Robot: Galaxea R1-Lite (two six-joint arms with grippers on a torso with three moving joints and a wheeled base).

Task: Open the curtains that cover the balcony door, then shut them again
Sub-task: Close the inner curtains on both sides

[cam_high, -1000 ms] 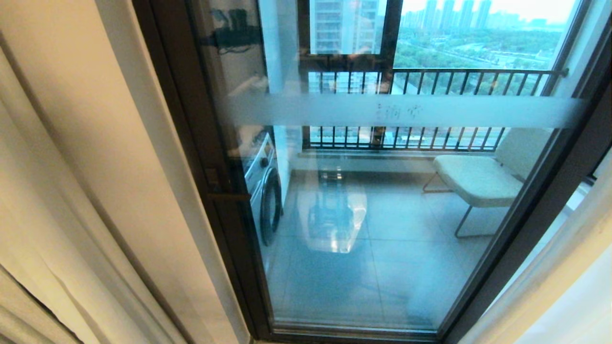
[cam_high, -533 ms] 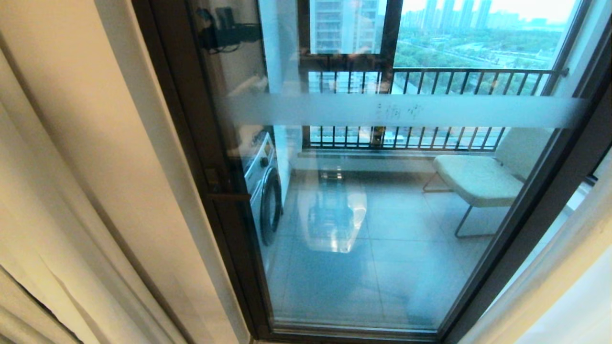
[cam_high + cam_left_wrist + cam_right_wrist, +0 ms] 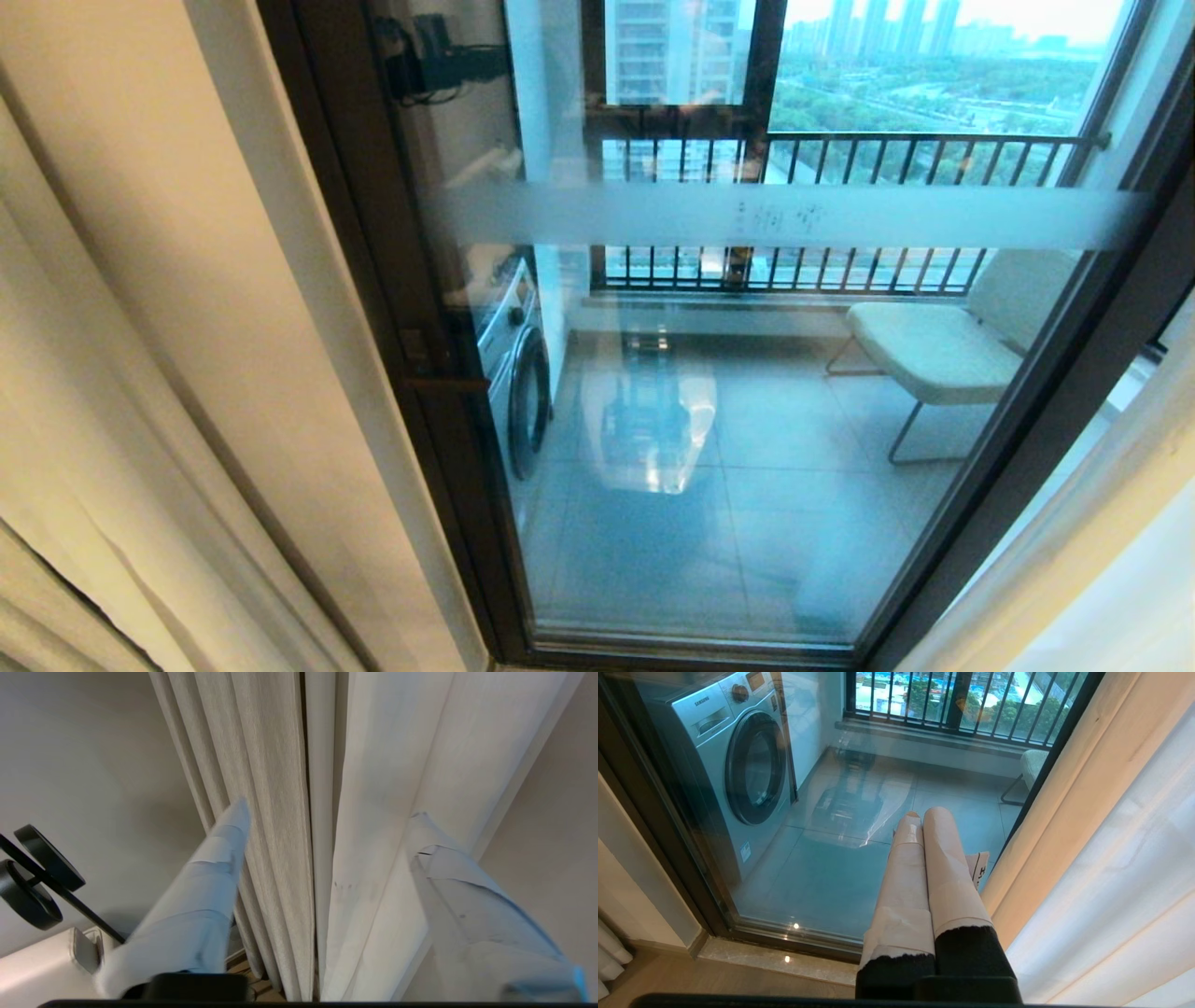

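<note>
The balcony door (image 3: 747, 420) stands uncovered, its frosted stripe across the glass. The beige pleated curtains (image 3: 271, 788) hang bunched to the left of the door; in the head view only a corner of the curtains (image 3: 47, 639) shows at the lower left. My left gripper (image 3: 327, 819) is open in front of the folds. One finger (image 3: 224, 844) lies against the beige pleats, the other finger (image 3: 434, 858) is before smooth white fabric (image 3: 387, 788). Nothing is pinched. My right gripper (image 3: 922, 814) is shut and empty, low before the door glass (image 3: 831, 877).
A washing machine (image 3: 738, 760), a chair (image 3: 934, 355) and a black railing (image 3: 840, 149) stand behind the glass. Thin white sheer fabric (image 3: 1134, 882) hangs to the right of the door. A black stand (image 3: 37, 877) is beside the left curtain, near a wall.
In the head view a dark reflection of the arm at the top left of the glass has slid a little to the left. The door stays uncovered.
</note>
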